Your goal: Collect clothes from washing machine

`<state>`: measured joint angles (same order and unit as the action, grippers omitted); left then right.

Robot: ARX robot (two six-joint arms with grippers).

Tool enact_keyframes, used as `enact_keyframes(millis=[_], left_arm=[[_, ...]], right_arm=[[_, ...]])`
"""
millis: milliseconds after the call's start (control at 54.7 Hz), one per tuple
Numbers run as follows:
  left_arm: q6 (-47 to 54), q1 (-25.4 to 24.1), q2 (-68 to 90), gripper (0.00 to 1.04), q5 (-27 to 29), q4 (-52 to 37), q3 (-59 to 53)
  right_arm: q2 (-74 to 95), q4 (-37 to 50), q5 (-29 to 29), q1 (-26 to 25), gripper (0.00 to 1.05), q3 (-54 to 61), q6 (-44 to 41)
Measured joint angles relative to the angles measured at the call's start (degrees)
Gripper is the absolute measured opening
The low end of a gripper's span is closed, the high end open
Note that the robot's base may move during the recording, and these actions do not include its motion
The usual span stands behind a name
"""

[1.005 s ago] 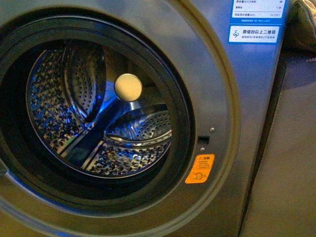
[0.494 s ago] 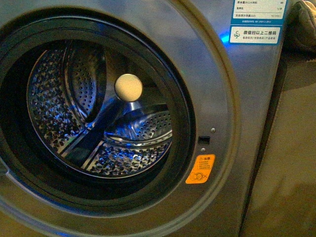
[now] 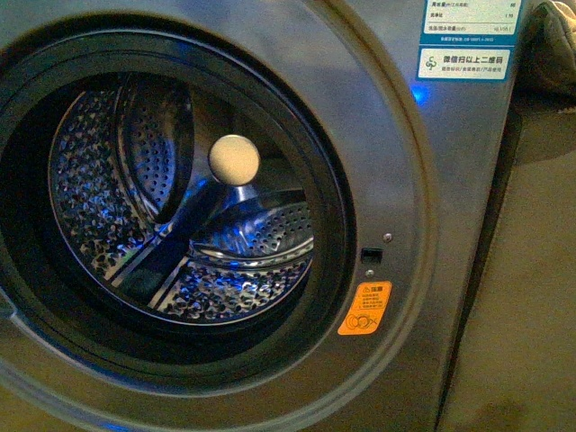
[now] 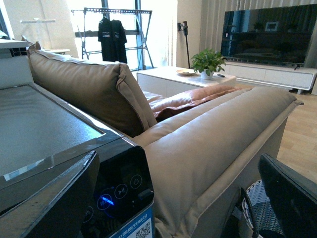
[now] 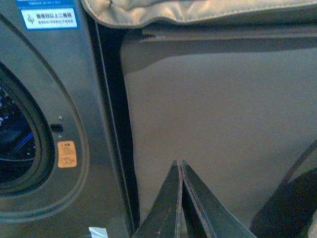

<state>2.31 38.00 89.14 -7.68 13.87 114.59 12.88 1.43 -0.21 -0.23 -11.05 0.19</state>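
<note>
The washing machine point(image 3: 396, 180) fills the front view, grey, with its porthole open onto the perforated steel drum point(image 3: 180, 225). The drum shows only bare metal; the clothes are not in view anywhere. An orange sticker point(image 3: 364, 308) sits right of the opening. My left gripper point(image 4: 173, 208) stands open above the machine's black control panel point(image 4: 119, 191), one finger point(image 4: 49, 198) over the panel and the other beside the sofa. My right gripper point(image 5: 179, 163) is shut with nothing in it, in front of the sofa's side and right of the machine's front point(image 5: 74, 99).
A grey-brown sofa point(image 4: 208, 139) stands tight against the machine's right side, its side panel point(image 5: 223, 114) filling the right wrist view. A woven basket point(image 4: 262, 215) shows low beside the sofa. Behind are a TV point(image 4: 270, 34), a potted plant point(image 4: 208, 62) and a drying rack point(image 4: 114, 34).
Neither the drum nor the machine has moved. Only a blue glint on the machine's front panel has slid a little lower under the label.
</note>
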Motion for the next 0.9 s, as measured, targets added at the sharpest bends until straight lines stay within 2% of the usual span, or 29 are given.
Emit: enact_keyframes(millis=[91, 585, 603, 640, 676, 713, 768, 823, 896], left_arm=[[0.0, 0.0, 0.0, 0.98, 0.0, 0.0, 0.0], [0.0, 0.0, 0.0, 0.98, 0.1, 0.0, 0.0], [-0.2, 0.5, 0.1, 0.98, 2.6, 0.4, 0.2], [-0.5, 1.7, 0.2, 0.98, 12.3, 1.5, 1.0], [-0.8, 2.0, 0.2, 0.98, 18.7, 1.5, 1.0], [-0.8, 2.3, -0.2, 0.98, 28.2, 1.4, 0.9], [0.6, 2.3, -1.6, 0.98, 35.9, 0.3, -0.8], [2.2, 1.9, -3.8, 0.98, 40.1, -0.1, -2.8], [3.5, 1.0, -6.6, 0.98, 42.3, 0.0, -5.0]], right_arm=[[-4.3, -3.1, 0.0, 0.0, 0.02, 2.0, 0.0], [-9.2, -2.2, 0.1, 0.0, 0.02, 6.9, 0.0], [-9.4, -2.2, 0.1, 0.0, 0.02, 7.0, 0.0], [-9.6, -2.1, 0.1, 0.0, 0.02, 7.3, 0.0], [-9.7, -2.1, 0.1, 0.0, 0.02, 7.4, 0.0], [-9.9, -2.1, 0.1, 0.0, 0.02, 7.7, 0.0], [-10.1, -2.0, 0.1, 0.0, 0.02, 8.0, 0.0], [-10.3, -2.0, 0.1, 0.0, 0.02, 8.2, 0.0], [-11.0, -1.8, 0.2, 0.0, 0.02, 8.8, 0.0]])
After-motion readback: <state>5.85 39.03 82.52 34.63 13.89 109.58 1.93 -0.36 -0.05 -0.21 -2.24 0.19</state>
